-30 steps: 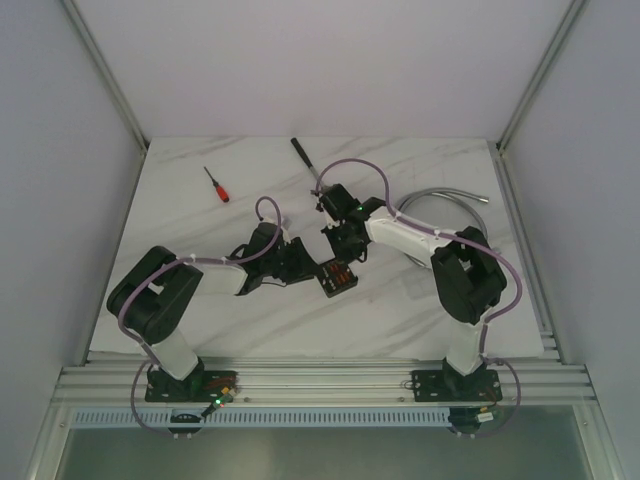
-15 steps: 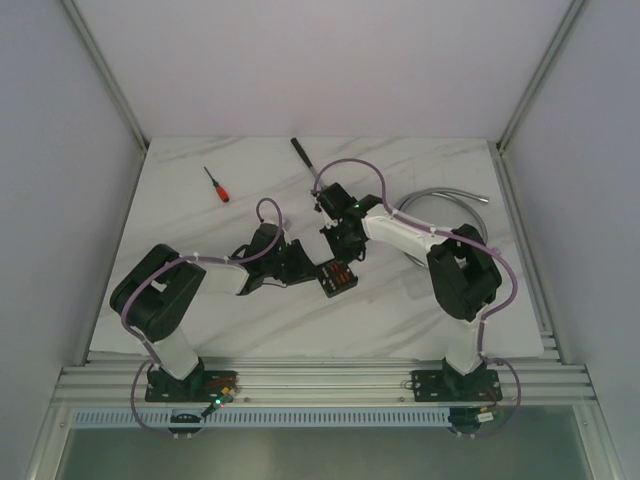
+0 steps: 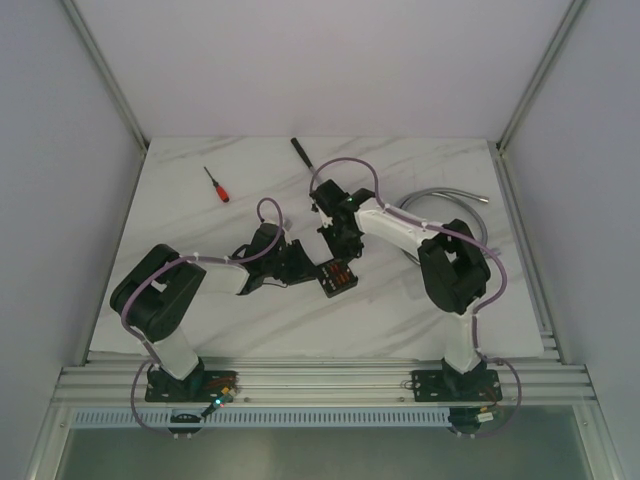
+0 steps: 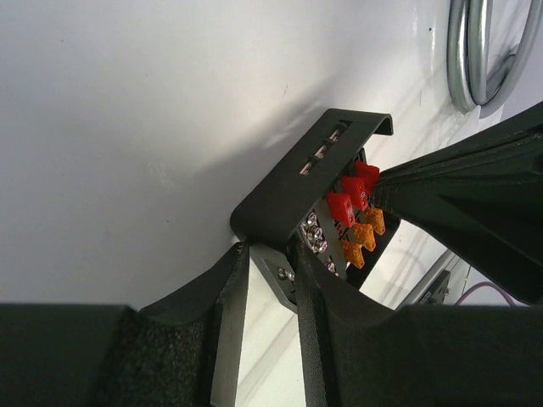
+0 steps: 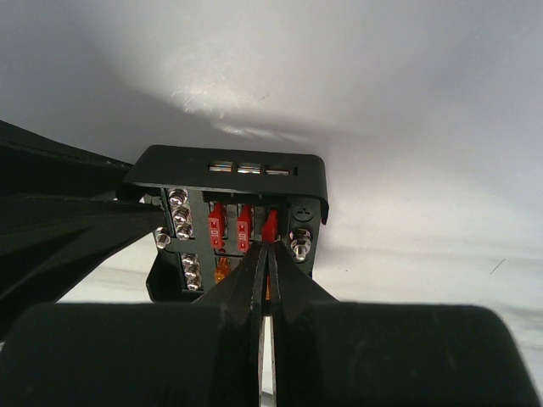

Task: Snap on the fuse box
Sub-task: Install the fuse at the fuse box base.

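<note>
The fuse box (image 3: 338,277) is a small black box lying open-faced on the white table, with red and orange fuses showing. My left gripper (image 3: 312,271) reaches it from the left. In the left wrist view its jaws (image 4: 270,280) clasp a grey mounting tab at the corner of the fuse box (image 4: 297,186). My right gripper (image 3: 342,254) comes down from behind, shut. In the right wrist view its tips (image 5: 269,245) touch the rightmost red fuse (image 5: 271,225) in the fuse box (image 5: 229,165). A clear lid lies on the table to the right of the fuse box.
A red-handled screwdriver (image 3: 217,185) lies at the back left and a black tool (image 3: 303,155) at the back centre. A grey metal hose (image 3: 440,205) loops behind the right arm and shows as a coil (image 4: 475,51) in the left wrist view.
The left jaws have narrowed onto the box's corner tab. The right arm's elbow and wrist have shifted a little to the left. The box has stayed in place.
</note>
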Robot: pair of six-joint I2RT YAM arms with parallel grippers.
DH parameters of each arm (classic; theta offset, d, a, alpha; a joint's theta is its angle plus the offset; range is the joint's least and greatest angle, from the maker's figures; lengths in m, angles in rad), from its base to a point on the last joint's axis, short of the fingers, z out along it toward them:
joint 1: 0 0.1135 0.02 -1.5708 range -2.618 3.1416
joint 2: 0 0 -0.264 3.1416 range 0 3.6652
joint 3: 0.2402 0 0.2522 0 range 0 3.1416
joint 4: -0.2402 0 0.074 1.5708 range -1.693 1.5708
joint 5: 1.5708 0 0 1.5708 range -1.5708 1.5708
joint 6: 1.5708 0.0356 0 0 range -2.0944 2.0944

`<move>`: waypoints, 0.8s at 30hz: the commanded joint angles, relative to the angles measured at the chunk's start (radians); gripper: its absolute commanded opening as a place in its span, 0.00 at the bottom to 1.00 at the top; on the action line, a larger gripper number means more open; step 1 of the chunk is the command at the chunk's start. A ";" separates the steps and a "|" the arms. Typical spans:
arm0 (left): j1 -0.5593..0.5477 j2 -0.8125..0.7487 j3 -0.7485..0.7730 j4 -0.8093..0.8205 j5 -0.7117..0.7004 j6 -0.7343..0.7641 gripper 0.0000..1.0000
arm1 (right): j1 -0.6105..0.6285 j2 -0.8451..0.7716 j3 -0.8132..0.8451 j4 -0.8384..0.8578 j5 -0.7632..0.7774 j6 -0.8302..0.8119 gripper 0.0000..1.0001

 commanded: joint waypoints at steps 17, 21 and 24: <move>-0.017 0.018 0.021 -0.021 0.004 0.013 0.36 | 0.035 0.278 -0.069 0.132 0.100 0.016 0.00; -0.018 -0.011 0.019 -0.038 -0.013 0.021 0.40 | 0.035 0.081 -0.127 0.159 0.060 0.013 0.00; -0.017 -0.023 0.021 -0.046 -0.018 0.025 0.41 | 0.035 -0.023 -0.142 0.156 0.044 0.009 0.03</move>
